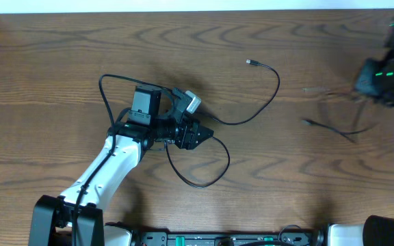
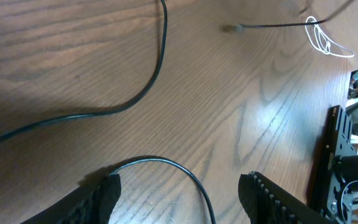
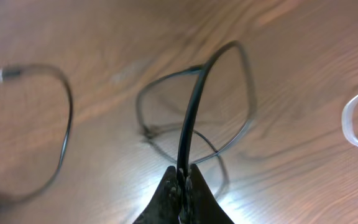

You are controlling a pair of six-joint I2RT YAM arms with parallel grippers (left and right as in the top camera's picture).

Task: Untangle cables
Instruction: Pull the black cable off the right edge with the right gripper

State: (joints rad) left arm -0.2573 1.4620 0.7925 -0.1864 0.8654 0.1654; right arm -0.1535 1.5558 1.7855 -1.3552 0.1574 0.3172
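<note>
Overhead view: left jaws spread over a loop, right jaws pinching a cord

The left gripper (image 1: 198,135) is sitting low over the middle of the table (image 1: 60,55), a little toward the left edge, and its fingers (image 2: 101,196) are standing wide apart. A long black cable (image 1: 273,89) is running from its plug (image 1: 250,62) near the far edge, bending back to the gripper and looping on toward the near edge. In the left wrist view that loop is lying on the wood between the spread fingers, and neither finger is holding it. The right gripper (image 3: 182,177) is hanging by the right edge, its fingers pressing together on a second black cable (image 3: 194,106), which is dangling in the air from the pinch. A whitish cord (image 2: 325,40) is lying near it, by that same edge.
</note>
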